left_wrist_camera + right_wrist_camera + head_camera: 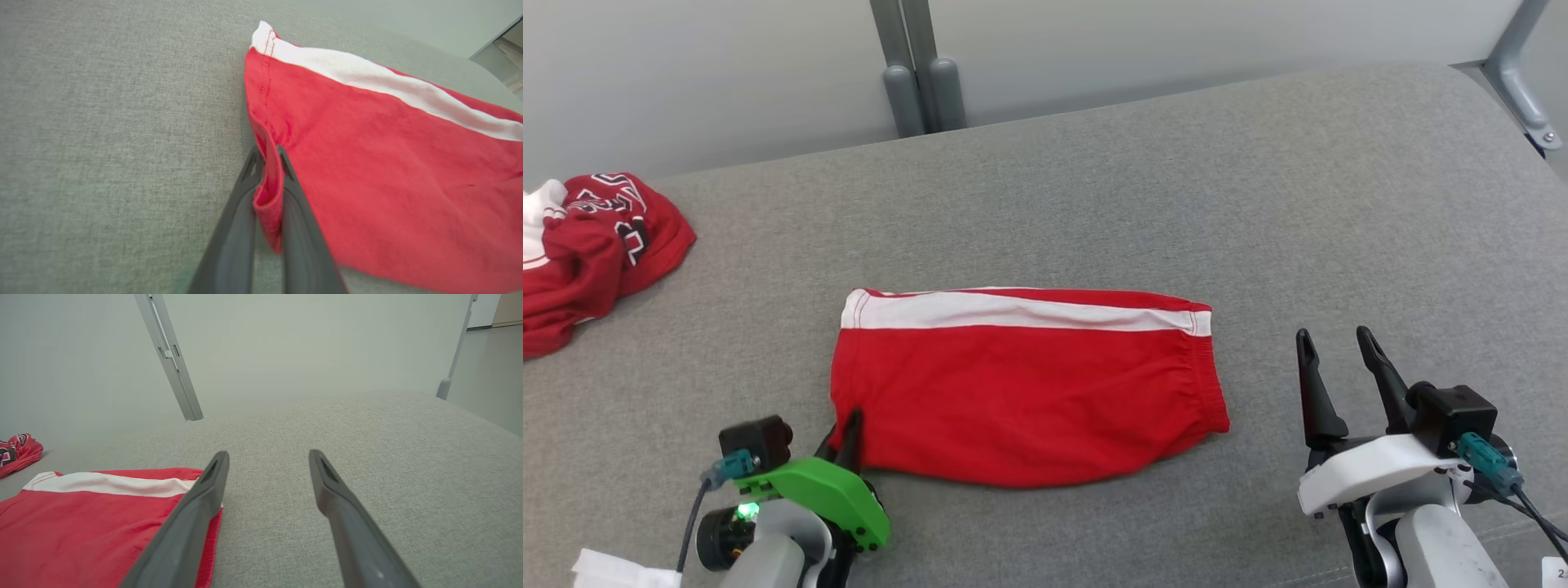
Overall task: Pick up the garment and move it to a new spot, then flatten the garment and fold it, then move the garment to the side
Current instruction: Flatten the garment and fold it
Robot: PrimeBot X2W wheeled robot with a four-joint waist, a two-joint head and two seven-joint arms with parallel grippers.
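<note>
Nearest: left gripper (850,418), fingers drawn together and clamped on the red garment (1021,392) at the corner closest to it. Left wrist view: a pinched fold of hem (267,192) stands up between the two dark fingers. The rest of the cloth lies flat on the grey cushion (1094,204).

From that grip the garment spreads ahead and to the gripper's right. Its short end, with red stitching, runs straight ahead of the fingertips. A white stripe (1013,310) follows the far long edge. The gathered elastic waistband (1209,367) forms the end farthest right of the left gripper. The cloth is mostly smooth, with a few shallow wrinkles near the waistband.

Then right gripper (1333,335): fingers spread wide, nothing between them. In the head view it sits right of the waistband end, apart from the cloth, fingers pointing away across bare cushion. Right wrist view: the garment lies left of its left finger, which overlaps the elastic edge from that angle. Touching or not, cannot tell.

Farther out, well left of and beyond the left gripper: a crumpled red-and-white garment (588,245) with dark lettering, well apart from the held one.

Beyond the cushion: paired grey metal posts (923,90) against a pale wall (727,65), ahead between both grippers. An angled metal bracket (1523,90) stands ahead and right of the right gripper.
</note>
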